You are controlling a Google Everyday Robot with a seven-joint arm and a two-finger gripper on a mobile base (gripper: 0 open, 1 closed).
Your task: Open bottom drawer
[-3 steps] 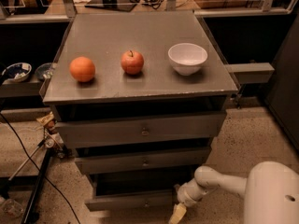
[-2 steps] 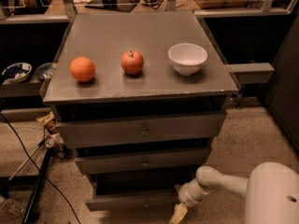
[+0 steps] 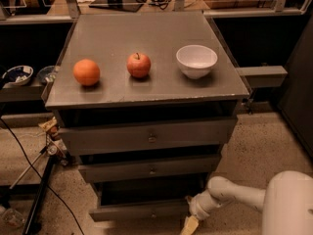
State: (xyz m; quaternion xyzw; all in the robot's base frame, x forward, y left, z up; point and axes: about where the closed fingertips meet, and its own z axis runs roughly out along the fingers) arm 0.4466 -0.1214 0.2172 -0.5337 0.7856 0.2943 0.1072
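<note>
Approach step. Gripper (image 3: pixel 190 223) low at near right, beside right end of bottom drawer (image 3: pixel 137 211); state: cannot tell. Next likely: shift left to central knob (image 3: pixel 153 214), clamp, pull toward near side.

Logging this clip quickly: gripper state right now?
Gripper: state cannot be told; it is low, at the right end of the bottom drawer front.
</note>
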